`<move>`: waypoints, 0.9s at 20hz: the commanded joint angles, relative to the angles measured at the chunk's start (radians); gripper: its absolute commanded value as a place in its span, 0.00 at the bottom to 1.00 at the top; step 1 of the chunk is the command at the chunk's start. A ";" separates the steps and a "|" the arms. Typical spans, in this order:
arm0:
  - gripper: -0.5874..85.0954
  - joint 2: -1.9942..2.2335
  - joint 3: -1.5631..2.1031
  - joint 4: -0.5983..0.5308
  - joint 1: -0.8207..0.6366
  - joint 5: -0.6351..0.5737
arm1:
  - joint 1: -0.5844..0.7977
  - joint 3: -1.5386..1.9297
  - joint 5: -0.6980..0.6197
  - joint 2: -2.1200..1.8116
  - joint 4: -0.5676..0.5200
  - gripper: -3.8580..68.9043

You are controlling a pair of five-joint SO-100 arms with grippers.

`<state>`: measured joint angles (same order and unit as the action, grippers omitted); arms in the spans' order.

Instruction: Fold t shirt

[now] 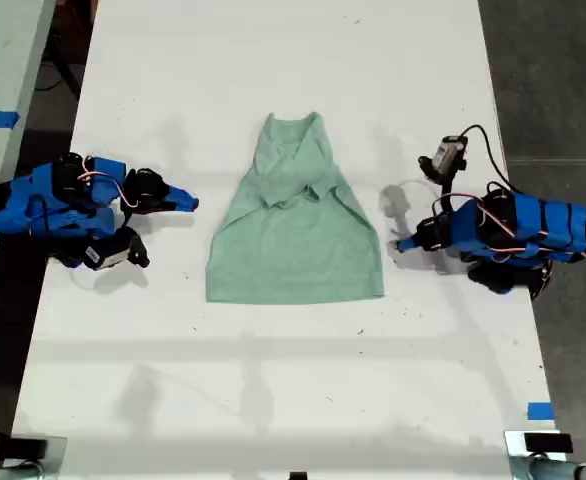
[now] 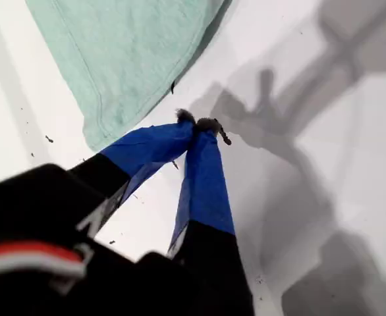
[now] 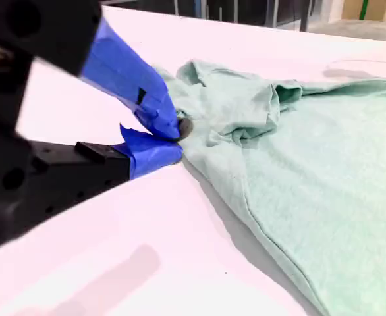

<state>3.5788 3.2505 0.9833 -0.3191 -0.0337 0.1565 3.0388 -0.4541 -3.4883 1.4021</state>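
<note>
The t shirt (image 1: 295, 225) lies at the centre of the table (image 1: 273, 400) in the exterior view, sleeves already folded inward. The next fold is best made by pinching the hem corners evenly.

My first gripper (image 2: 199, 123) rests low at that view's right, empty with jaws together. My second gripper (image 3: 178, 139), at its left, is empty and nearly closed.

t shirt (image 1: 295, 230) lies between 2 blue arms.
</note>
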 commanded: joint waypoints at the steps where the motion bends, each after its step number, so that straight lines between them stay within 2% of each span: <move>1: 0.00 0.008 0.043 0.000 -0.009 -0.009 | -0.005 0.052 0.011 -0.006 -0.021 0.07; 18: 0.00 0.008 0.043 -0.003 -0.014 -0.034 | -0.028 0.052 0.029 -0.005 -0.021 0.07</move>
<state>3.5788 3.2505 0.9833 -0.3191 -0.0629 0.1381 3.0388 -0.4341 -3.4883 1.4021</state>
